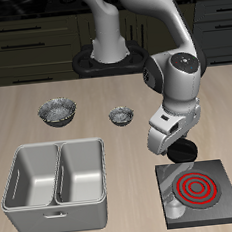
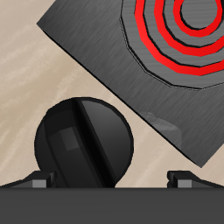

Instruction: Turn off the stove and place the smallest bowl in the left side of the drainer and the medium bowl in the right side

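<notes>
The robot arm leans over the stove (image 1: 198,188), its fingers (image 1: 180,158) hanging just above the black knob (image 2: 83,143) beside the hotplate's far edge. In the wrist view the two fingertips (image 2: 35,182) stand apart at either side of the frame and touch nothing, so the hand is released; the knob sits between them, off-centre, with its raised ridge running slantwise. The coil rings (image 2: 188,31) glow red. The stove lies close to the table's (image 1: 17,107) near edge, and the knob stands just off its dark slab with a thin strip of bare wood between.

The drainer (image 1: 53,174) sits well apart from the stove, also toward the near edge, and a wide strip of open table separates the two. Farther back, the smallest bowl (image 1: 121,114) rests alone, near the arm's forearm but clear of it. Another bowl (image 1: 58,112), wider, stands beside it, farther from the arm, beyond the drainer's far rim. Whether that one is the medium bowl cannot be told here.
</notes>
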{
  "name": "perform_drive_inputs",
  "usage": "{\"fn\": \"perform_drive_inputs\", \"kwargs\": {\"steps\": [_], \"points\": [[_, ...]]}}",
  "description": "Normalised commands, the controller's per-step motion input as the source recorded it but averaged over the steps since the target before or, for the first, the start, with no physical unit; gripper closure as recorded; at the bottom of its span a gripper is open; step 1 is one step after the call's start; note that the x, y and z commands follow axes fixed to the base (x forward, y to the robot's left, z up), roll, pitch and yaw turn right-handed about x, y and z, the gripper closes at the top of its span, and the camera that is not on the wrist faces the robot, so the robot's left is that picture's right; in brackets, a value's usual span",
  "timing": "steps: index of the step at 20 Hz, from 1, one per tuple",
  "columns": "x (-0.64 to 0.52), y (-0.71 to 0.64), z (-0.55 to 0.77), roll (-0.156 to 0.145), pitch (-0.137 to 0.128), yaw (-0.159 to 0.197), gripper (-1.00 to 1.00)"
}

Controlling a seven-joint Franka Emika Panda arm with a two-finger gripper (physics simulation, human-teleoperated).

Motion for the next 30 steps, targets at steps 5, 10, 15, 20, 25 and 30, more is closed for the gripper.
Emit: {"fn": "perform_drive_inputs", "kwargs": {"steps": [5, 10, 15, 20, 25, 30], "points": [[-0.06, 0.04, -0.18, 0.018, 0.019, 0.041, 1.00], [-0.07, 0.00, 0.03, 0.023, 0.001, 0.005, 1.00], [-0.06, -0.07, 0.10, 0.015, -0.012, -0.014, 1.00], [0.01, -0.04, 0.17, 0.021, -0.005, -0.091, 1.00], [0.03, -0.05, 0.19, 0.023, 0.009, -0.202, 1.00], [0.04, -0.01, 0.18, 0.013, -0.003, -0.145, 1.00]]}}
